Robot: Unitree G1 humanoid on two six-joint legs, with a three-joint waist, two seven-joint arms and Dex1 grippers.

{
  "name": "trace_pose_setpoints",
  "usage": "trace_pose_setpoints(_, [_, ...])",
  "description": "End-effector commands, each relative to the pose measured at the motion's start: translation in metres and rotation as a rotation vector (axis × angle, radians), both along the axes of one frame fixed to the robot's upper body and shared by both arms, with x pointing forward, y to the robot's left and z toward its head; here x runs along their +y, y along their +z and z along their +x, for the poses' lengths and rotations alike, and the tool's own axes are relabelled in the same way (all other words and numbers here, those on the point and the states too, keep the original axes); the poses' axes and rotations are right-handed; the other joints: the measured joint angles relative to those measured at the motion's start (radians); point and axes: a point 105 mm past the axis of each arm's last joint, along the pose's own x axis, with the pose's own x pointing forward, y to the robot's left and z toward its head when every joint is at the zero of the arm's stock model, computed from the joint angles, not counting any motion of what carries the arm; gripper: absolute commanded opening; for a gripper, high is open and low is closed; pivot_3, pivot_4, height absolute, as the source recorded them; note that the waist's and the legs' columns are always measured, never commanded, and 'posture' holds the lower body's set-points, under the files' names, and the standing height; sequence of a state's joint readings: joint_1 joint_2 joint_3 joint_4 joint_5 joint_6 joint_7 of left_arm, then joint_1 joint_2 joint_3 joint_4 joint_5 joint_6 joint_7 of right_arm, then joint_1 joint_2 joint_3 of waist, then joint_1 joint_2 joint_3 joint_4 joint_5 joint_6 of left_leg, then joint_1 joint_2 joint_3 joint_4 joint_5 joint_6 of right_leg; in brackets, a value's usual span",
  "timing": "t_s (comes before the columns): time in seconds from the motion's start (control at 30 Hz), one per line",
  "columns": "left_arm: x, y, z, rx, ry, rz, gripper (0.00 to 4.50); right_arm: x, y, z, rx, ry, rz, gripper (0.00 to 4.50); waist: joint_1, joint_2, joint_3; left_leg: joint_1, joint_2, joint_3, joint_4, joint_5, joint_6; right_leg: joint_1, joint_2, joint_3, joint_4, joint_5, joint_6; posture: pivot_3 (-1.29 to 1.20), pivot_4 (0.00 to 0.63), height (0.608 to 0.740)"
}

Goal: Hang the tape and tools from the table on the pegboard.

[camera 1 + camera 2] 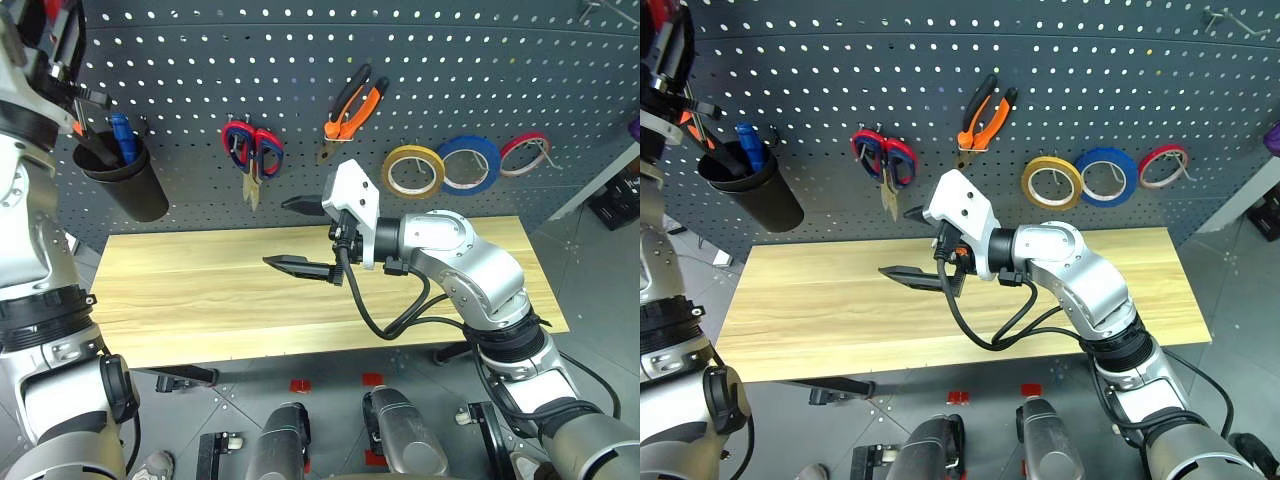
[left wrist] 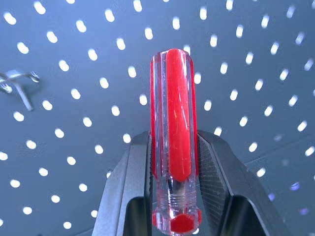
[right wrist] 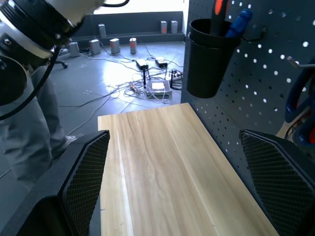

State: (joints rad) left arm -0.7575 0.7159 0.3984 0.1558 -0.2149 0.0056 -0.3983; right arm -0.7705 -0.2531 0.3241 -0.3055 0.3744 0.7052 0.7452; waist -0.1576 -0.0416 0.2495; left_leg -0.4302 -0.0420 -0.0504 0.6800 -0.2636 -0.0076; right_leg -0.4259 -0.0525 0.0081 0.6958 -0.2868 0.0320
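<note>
Red-handled screwdriver (image 2: 174, 142) clamped between left gripper (image 2: 172, 172) fingers, pegboard (image 2: 74, 59) just beyond; right gripper (image 1: 300, 235) wide open, empty, above table (image 1: 180, 290).

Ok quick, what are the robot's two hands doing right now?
Left gripper: shut on the red-handled screwdriver.
Right gripper: open, holding nothing, above the table.
</note>
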Motion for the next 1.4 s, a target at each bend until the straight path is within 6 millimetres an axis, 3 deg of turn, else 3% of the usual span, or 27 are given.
trace_pose_setpoints(0.03, [0.003,0.005,-0.007,-0.081,0.036,0.021,0.92,0.000,0.016,-0.004,-0.067,0.003,0.033,4.50,-0.008,0.000,0.000,0.000,0.000,0.000,0.000,0.000,0.000,0.000,0.000,0.000,0.000,0.000,0.000,-0.27,0.172,0.740])
trace_pose_setpoints(0.23, [0.021,-0.016,-0.009,-0.091,0.108,-0.029,0.92,-0.001,0.016,-0.004,-0.069,-0.002,0.030,4.50,-0.038,0.000,0.000,0.000,0.000,0.000,0.000,0.000,0.000,0.000,0.000,0.000,0.001,0.000,0.000,-0.26,0.172,0.740])
trace_pose_setpoints(0.3, [0.022,-0.020,-0.012,-0.100,0.101,-0.048,1.65,-0.002,0.016,-0.004,-0.069,-0.001,0.031,4.50,-0.044,0.000,0.000,0.000,0.000,0.000,0.000,0.000,0.000,0.000,0.000,0.000,0.001,0.000,0.000,-0.26,0.171,0.740])
trace_pose_setpoints(0.63, [0.031,-0.023,-0.032,-0.157,0.149,-0.101,4.48,-0.001,0.028,-0.004,-0.041,0.011,0.103,4.50,-0.058,0.000,-0.010,0.000,0.000,-0.001,0.000,0.000,0.000,0.000,0.000,-0.001,0.002,0.000,0.000,-0.25,0.167,0.740])
trace_pose_setpoints(0.8, [0.020,-0.010,-0.042,-0.182,0.144,-0.104,4.48,-0.004,0.034,-0.002,-0.035,0.007,0.148,4.50,-0.059,0.000,-0.029,0.000,0.000,-0.001,0.000,0.000,0.000,0.000,0.000,-0.001,0.002,0.000,0.000,-0.24,0.142,0.740])
trace_pose_setpoints(0.93, [-0.021,-0.008,-0.039,-0.095,0.000,-0.115,4.48,-0.013,0.039,0.005,-0.007,-0.033,0.204,4.50,-0.059,0.000,-0.050,0.000,-0.001,-0.001,0.000,0.000,0.000,0.000,0.000,0.000,0.002,0.000,0.000,-0.21,0.108,0.740])
trace_pose_setpoints(1.0, [-0.036,-0.029,-0.032,0.026,-0.057,-0.160,4.48,-0.019,0.033,0.009,0.011,-0.057,0.208,4.50,-0.059,0.002,-0.074,0.000,-0.002,-0.002,-0.001,0.000,0.000,0.000,0.000,0.000,0.002,0.000,0.000,-0.20,0.090,0.740])
trace_pose_setpoints(1.1, [-0.039,-0.060,-0.032,0.142,-0.065,-0.317,4.48,-0.030,0.020,0.014,-0.003,-0.094,0.245,4.50,-0.061,0.007,-0.110,0.004,-0.002,-0.002,-0.003,-0.002,0.001,0.003,0.000,0.001,0.002,0.000,0.000,-0.18,0.069,0.740])
trace_pose_setpoints(1.23, [-0.051,-0.133,-0.042,0.393,0.015,-0.438,4.48,-0.059,-0.025,0.033,0.044,-0.271,0.235,4.50,-0.059,0.008,-0.139,0.010,-0.002,-0.002,-0.004,-0.003,0.002,0.008,0.001,0.004,0.002,0.000,0.000,-0.17,0.054,0.740])
trace_pose_setpoints(1.37, [-0.047,-0.169,-0.054,0.470,0.071,-0.453,4.48,-0.084,-0.061,0.052,0.067,-0.466,0.236,4.50,-0.040,0.010,-0.149,0.015,-0.002,-0.002,-0.003,-0.004,0.003,0.015,0.002,0.007,-0.001,-0.001,-0.001,-0.15,0.043,0.740])
trace_pose_setpoints(1.4, [-0.043,-0.182,-0.057,0.502,0.095,-0.457,4.48,-0.094,-0.078,0.057,0.075,-0.544,0.217,4.50,-0.036,0.011,-0.154,0.015,-0.002,-0.002,-0.003,-0.004,0.003,0.015,0.002,0.008,-0.001,-0.001,-0.001,-0.15,0.040,0.740])
